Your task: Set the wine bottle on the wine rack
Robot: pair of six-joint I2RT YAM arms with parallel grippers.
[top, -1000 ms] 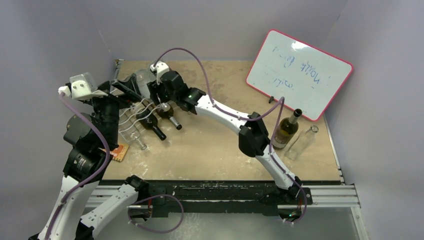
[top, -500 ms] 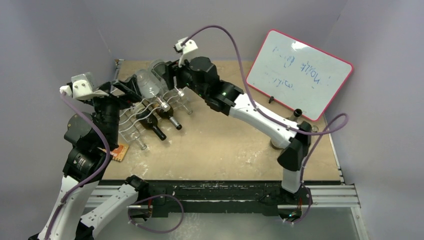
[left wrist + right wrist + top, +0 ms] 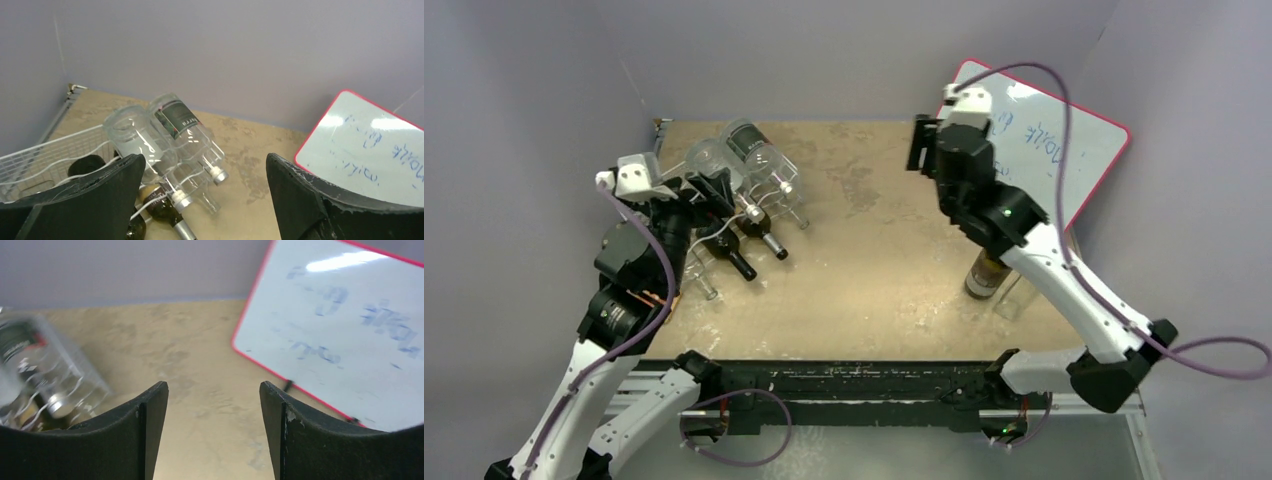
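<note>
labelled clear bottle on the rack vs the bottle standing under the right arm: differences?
The labelled clear bottle lies on its side on the wine rack; the standing bottle is upright on the table. The labelled clear bottle is see-through; the standing bottle is olive-tinted, its neck hidden by the right arm. Both are glass bottles.

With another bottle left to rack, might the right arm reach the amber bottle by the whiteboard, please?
Probably yes: the right gripper is open and empty, and the amber bottle stands beside that arm, which must fold back.

Glossy glass wine bottle [image 3: 186,131], wire rack [image 3: 37,151], matt wooden table [image 3: 874,280]
</note>
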